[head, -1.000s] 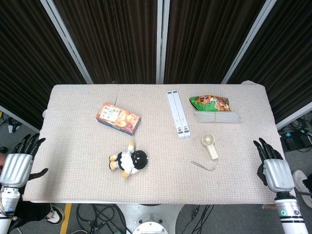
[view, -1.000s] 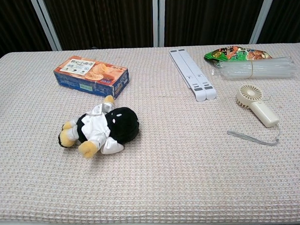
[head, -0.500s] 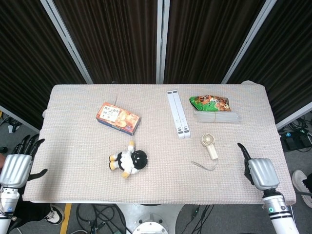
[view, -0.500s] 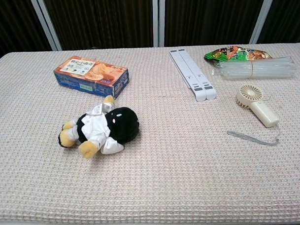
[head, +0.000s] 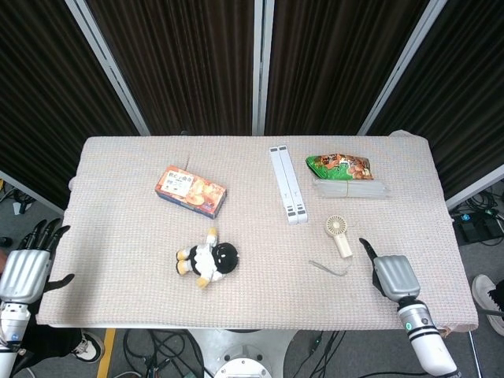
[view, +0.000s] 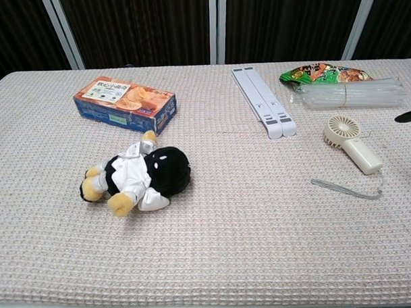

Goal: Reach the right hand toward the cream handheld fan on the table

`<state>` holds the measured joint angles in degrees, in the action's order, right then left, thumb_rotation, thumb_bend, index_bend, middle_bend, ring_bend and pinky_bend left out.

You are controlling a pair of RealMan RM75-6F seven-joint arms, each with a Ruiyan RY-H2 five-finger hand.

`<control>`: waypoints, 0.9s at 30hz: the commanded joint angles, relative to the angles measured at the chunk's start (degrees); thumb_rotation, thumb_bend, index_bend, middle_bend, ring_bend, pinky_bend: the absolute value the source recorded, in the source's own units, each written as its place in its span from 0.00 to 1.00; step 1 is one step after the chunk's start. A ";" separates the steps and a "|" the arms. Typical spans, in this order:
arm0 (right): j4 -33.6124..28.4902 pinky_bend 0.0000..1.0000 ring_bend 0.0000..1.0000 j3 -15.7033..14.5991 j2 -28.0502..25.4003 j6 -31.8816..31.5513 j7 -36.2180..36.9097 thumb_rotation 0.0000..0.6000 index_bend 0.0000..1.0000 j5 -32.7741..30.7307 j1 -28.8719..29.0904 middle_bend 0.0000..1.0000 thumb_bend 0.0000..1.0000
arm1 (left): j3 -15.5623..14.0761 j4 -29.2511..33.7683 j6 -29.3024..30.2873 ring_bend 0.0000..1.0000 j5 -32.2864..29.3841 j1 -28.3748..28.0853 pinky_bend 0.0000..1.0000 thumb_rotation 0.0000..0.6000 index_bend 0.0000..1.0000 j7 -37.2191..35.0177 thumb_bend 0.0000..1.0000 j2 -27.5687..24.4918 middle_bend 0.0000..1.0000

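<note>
The cream handheld fan (head: 339,235) lies flat on the table right of centre, its round head towards the back and its grey wrist strap (head: 331,268) trailing to the front left. In the chest view the fan (view: 352,143) shows at the right. My right hand (head: 391,276) hovers over the table's front right, just right of and nearer than the fan, apart from it and holding nothing; only a dark fingertip (view: 410,116) shows in the chest view. My left hand (head: 24,268) stays off the table's left edge, its fingers spread and empty.
Behind the fan lie a bundle of clear tubes (head: 350,189) and a green snack bag (head: 339,166). A white folded stand (head: 287,184) lies to the fan's left. Further left are an orange snack box (head: 190,190) and a plush toy (head: 207,261).
My right hand has moved left from beyond the table's right edge to over the table, closing on the fan. The left hand and all objects have stayed put.
</note>
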<state>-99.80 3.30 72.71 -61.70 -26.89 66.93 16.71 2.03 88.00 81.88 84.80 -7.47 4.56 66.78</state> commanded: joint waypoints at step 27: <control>1.65 0.74 0.77 0.52 5.13 5.25 -8.09 1.00 0.00 -18.17 10.74 0.79 1.00 | 0.49 -1.79 -0.35 0.01 -1.77 0.23 0.22 1.00 0.13 -1.21 0.03 0.44 0.06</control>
<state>-98.15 3.91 77.73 -56.38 -34.86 49.10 27.19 2.52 86.20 81.52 83.03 -7.25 3.36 67.22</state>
